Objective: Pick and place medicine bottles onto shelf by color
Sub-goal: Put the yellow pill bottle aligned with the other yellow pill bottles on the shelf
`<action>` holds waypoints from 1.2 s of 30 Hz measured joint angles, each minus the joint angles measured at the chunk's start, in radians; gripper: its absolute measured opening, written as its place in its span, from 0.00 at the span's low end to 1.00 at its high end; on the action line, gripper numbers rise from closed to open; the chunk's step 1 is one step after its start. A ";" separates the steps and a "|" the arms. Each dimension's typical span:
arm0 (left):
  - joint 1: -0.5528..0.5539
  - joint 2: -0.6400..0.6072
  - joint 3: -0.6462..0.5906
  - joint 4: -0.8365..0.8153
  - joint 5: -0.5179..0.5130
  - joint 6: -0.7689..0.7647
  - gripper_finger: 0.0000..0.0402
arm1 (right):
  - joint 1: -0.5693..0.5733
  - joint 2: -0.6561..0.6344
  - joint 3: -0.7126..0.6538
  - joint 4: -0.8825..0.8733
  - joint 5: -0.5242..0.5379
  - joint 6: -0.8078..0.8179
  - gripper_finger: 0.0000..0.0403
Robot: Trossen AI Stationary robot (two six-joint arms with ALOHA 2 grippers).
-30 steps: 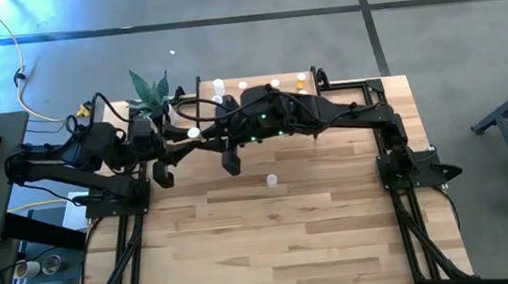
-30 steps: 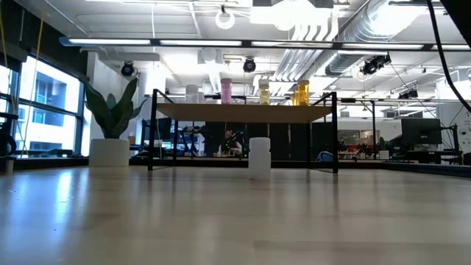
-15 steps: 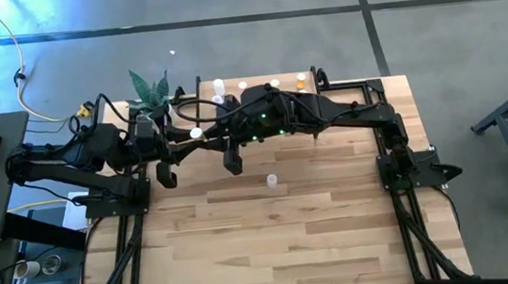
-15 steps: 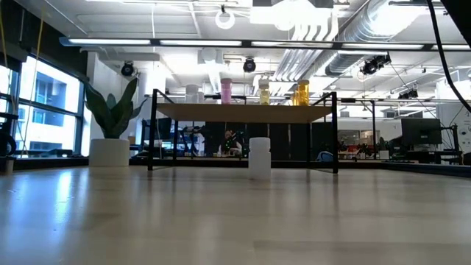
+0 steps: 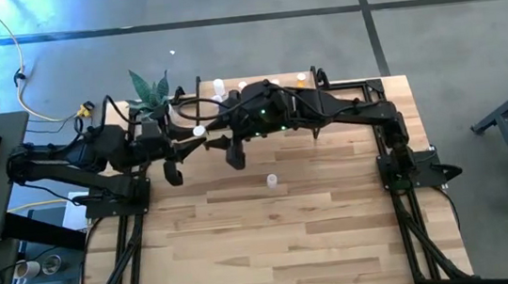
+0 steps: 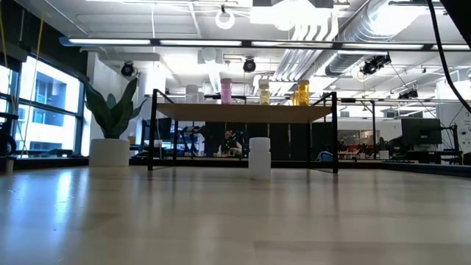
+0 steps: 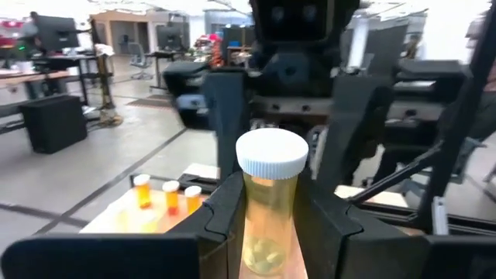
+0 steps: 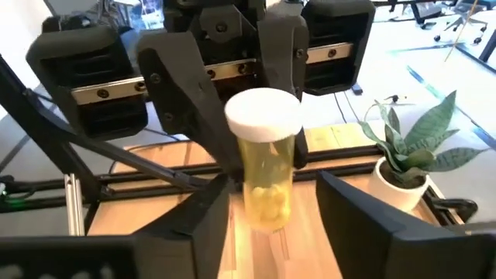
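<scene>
Left pincer [image 7: 271, 192]: in the left wrist view, pinching the yellow bottle [image 7: 270, 217] upright, white cap on top.
Right pincer [image 8: 283, 221]: in the right wrist view, spread on either side of the yellow bottle, one finger just beside it.
Arms: in the high view, both meet above the surface [image 5: 321, 239], near the shelf [image 5: 287, 81].
White bottle [image 5: 271, 181]: alone on the surface.
Shelf bottles [image 6: 263, 91]: in the low view, white, pink, yellow and orange in a row.
Plant [image 6: 110, 118]: beside the shelf.
</scene>
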 joint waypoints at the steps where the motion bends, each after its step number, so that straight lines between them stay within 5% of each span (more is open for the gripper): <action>1: 0.000 0.000 0.000 -0.003 -0.011 0.000 0.21 | -0.005 -0.005 0.000 -0.021 0.000 0.000 0.48; 8: 0.005 0.000 0.000 -0.042 -0.087 0.017 0.21 | -0.038 -0.038 0.000 -0.140 0.000 -0.036 0.57; 21: 0.095 0.092 0.001 -0.101 -0.052 0.015 0.21 | -0.131 -0.080 0.000 -0.114 -0.041 -0.342 0.56; 28: 0.130 0.175 0.002 -0.083 -0.051 0.014 0.21 | -0.165 -0.080 -0.005 -0.140 -0.182 -0.297 0.56; 36: 0.142 0.261 0.002 0.013 -0.051 0.015 0.21 | -0.169 -0.080 -0.005 -0.223 -0.184 -0.291 0.56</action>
